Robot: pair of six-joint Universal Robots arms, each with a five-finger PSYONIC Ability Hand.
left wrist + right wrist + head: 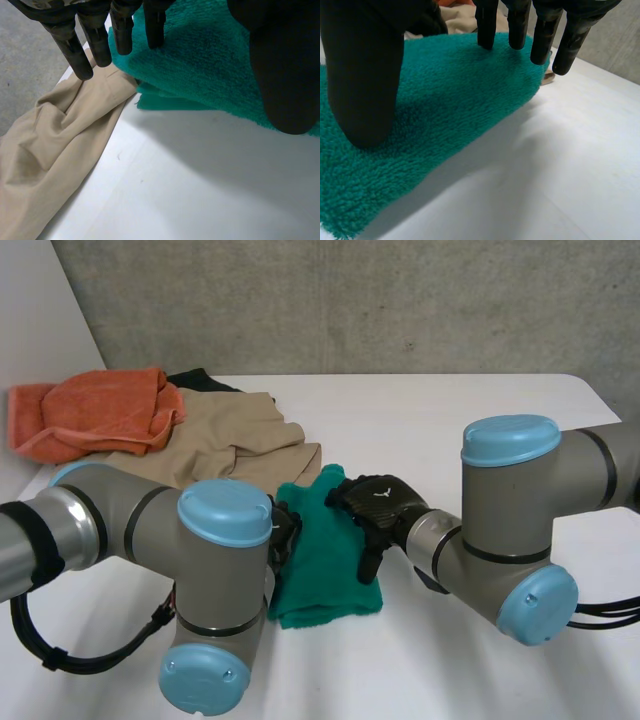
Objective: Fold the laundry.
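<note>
Green towel (322, 575) lies folded at the near middle of the table (450, 430), its long axis running from the robot toward the far side. Left hand (284, 536) and right hand (378, 506) sit at its opposite side edges, fingers straight, gripping nothing.

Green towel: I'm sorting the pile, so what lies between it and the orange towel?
A beige cloth, partly under the orange towel and reaching the green towel, seen in the head view.

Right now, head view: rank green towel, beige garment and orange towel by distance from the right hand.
1. Green towel, under the right hand.
2. Beige garment, behind the towel, leftward.
3. Orange towel, farthest, far left.
</note>
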